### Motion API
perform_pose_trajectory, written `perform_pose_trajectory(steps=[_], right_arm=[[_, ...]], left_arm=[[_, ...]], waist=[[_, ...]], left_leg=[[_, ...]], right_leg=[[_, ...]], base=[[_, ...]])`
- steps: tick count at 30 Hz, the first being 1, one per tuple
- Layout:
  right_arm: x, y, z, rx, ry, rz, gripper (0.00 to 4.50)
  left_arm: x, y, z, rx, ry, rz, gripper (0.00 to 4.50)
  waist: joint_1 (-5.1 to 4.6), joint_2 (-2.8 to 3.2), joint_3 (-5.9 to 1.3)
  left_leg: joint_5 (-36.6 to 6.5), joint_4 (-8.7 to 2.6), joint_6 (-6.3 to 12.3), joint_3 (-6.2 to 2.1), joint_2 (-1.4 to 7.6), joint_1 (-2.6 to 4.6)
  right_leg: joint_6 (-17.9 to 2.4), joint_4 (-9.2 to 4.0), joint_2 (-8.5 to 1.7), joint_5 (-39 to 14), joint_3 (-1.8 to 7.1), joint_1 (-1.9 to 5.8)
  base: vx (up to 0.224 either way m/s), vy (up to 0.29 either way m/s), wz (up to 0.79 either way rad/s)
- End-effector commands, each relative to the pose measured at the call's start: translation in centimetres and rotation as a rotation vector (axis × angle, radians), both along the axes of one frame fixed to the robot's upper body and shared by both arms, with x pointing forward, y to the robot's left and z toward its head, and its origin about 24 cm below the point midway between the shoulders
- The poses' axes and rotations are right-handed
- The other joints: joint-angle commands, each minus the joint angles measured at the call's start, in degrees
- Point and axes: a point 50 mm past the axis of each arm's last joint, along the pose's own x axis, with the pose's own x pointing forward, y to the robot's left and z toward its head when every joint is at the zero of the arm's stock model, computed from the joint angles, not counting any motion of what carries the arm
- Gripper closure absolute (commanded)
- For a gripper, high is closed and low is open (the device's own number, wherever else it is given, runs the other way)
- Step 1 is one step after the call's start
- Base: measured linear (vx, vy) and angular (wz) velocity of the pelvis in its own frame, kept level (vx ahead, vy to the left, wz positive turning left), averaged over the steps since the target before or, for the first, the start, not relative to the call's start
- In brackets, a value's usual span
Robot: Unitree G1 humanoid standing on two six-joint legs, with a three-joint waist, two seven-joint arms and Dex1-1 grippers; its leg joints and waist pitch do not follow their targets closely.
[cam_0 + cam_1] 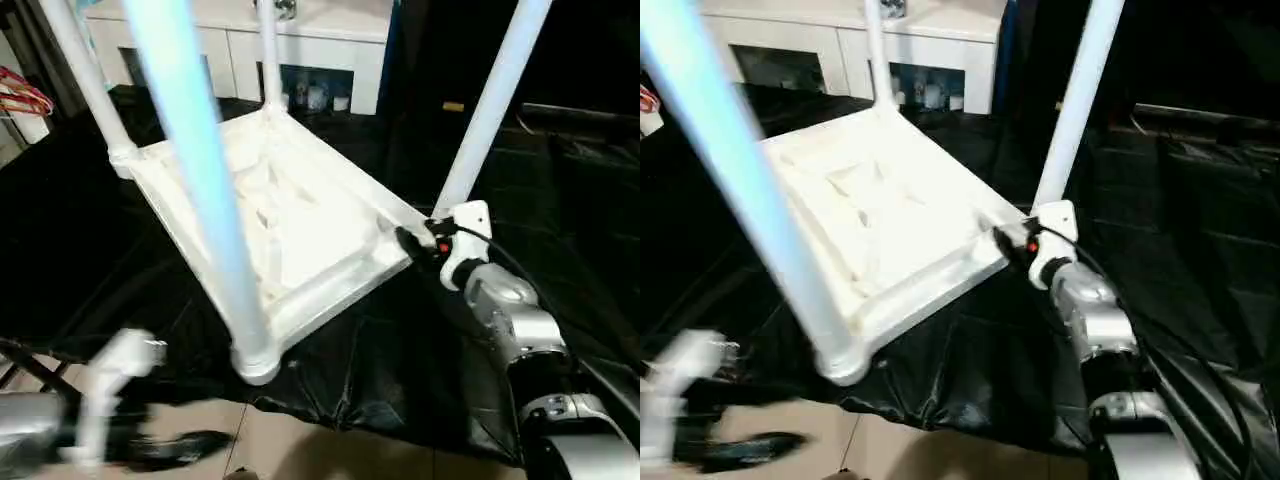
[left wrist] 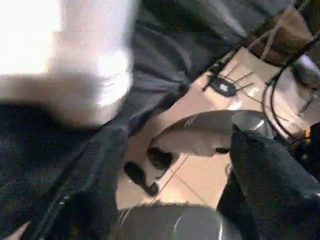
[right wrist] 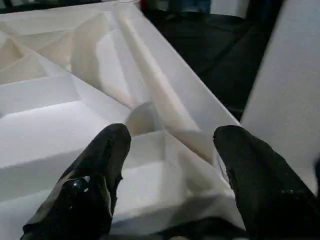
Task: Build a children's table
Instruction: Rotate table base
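Note:
The children's table (image 1: 300,220) lies upside down on a black cloth, its ribbed underside facing up and its white legs standing in the corner sockets. The nearest leg (image 1: 200,170) rises at the front corner, and another leg (image 1: 490,110) stands at the right corner. My right gripper (image 3: 170,150) is open, with its black fingers (image 3: 95,175) spread over the ribbed underside at that right corner (image 1: 405,240), beside the leg's base. My left arm (image 1: 110,400) is low at the front left, blurred, below and left of the nearest leg's socket (image 2: 95,75).
A white cabinet (image 1: 300,50) with glass doors stands behind the table. The black cloth (image 1: 400,370) hangs over the front edge above a tiled floor (image 1: 300,440). Red hangers (image 1: 20,95) lie at the far left. Cables (image 2: 280,90) run across the floor.

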Motion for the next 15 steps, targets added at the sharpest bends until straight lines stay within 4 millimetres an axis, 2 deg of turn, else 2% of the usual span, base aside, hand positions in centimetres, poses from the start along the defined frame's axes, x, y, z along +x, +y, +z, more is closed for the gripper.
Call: perform_pose_trajectory(steps=[1,2,3,5,6,7,9,12,13,14,15], right_arm=[[0.2,-0.6,0.5,0.001,-0.018,0.001,1.33],[0.1,-0.5,0.4,-0.001,-0.018,0.013,1.33],[-0.3,-0.4,0.3,-0.010,-0.016,0.050,1.33],[-1.0,-0.6,0.0,-0.037,-0.002,0.078,1.33],[-1.3,-0.8,-0.1,-0.050,0.005,0.082,1.33],[-1.6,-1.1,-0.3,-0.064,0.024,0.076,1.33],[-2.5,-1.8,-0.7,-0.099,0.058,0.063,1.33],[-3.2,-2.1,-1.2,-0.157,0.066,0.062,1.33],[-3.4,-2.0,-1.4,-0.158,0.063,0.056,1.33],[-3.4,-2.0,-1.4,-0.155,0.062,0.053,1.33],[-3.4,-2.0,-1.4,-0.152,0.062,0.044,1.33]], left_arm=[[0.5,0.5,1.5,-0.025,-0.072,0.008,0.40],[0.7,0.4,1.8,-0.040,-0.093,0.011,0.35],[1.5,0.1,2.4,-0.092,-0.153,0.021,0.31],[2.5,-1.0,3.2,-0.156,-0.224,0.021,0.24],[2.9,-1.3,3.4,-0.175,-0.245,0.020,0.11],[3.3,-1.9,3.5,-0.201,-0.264,0.015,0.11],[4.2,-3.2,3.8,-0.254,-0.300,-0.010,0.11],[5.2,-4.6,3.5,-0.298,-0.318,-0.032,0.11],[5.7,-5.7,3.4,-0.334,-0.316,-0.056,0.11],[5.8,-6.1,3.4,-0.347,-0.314,-0.067,0.11],[5.9,-6.4,3.3,-0.354,-0.312,-0.082,0.11]], waist=[[-0.21,0.46,-2.72],[-0.15,0.46,-2.71],[-0.11,0.18,-2.74],[0.52,0.27,-2.82],[0.62,0.13,-2.96],[0.56,-0.21,-3.00],[0.82,-0.10,-3.04],[0.86,-0.37,-3.00],[0.61,-0.31,-2.85],[0.64,-0.33,-2.85],[0.55,-0.63,-2.86]], left_leg=[[-13.93,-4.09,1.24,0.35,0.50,0.62],[-13.90,-4.08,1.27,0.33,0.50,0.55],[-13.66,-4.06,1.41,0.36,0.50,0.46],[-13.16,-3.82,1.41,0.61,0.59,0.94],[-11.19,-3.80,1.35,0.46,0.54,0.40],[-10.31,-3.76,1.36,0.44,0.52,0.30],[-9.87,-3.61,1.07,0.49,0.45,0.56],[-10.95,-3.70,0.64,0.46,0.39,0.32],[-12.23,-3.78,0.18,0.46,0.31,0.28],[-12.84,-3.76,-0.09,0.50,0.34,0.47],[-13.21,-3.80,-0.21,0.45,0.33,0.42]], right_leg=[[-11.55,-3.65,-1.40,-9.61,2.08,2.22],[-11.70,-3.55,-1.41,-9.26,2.07,2.29],[-11.87,-3.46,-1.45,-8.76,2.08,2.39],[-12.42,-3.39,-1.47,-7.39,2.23,2.09],[-12.51,-2.97,-1.51,-5.49,2.18,2.71],[-12.35,-2.85,-1.46,-4.54,2.13,2.82],[-12.02,-2.92,-1.43,-4.56,2.26,2.77],[-11.24,-3.12,-1.58,-6.51,2.26,2.88],[-10.62,-3.48,-1.65,-9.06,2.34,2.89],[-10.39,-3.61,-1.71,-10.19,2.40,2.76],[-9.99,-3.68,-1.81,-11.42,2.48,2.83]], base=[[0.000,0.000,0.00],[0.000,0.000,0.00],[0.000,0.000,0.00],[0.000,0.000,0.00],[0.000,0.000,0.00],[0.000,0.000,0.00],[0.000,0.000,0.00],[0.000,0.000,0.00],[0.000,0.000,0.00],[0.000,0.000,0.00],[0.000,0.000,0.00]])
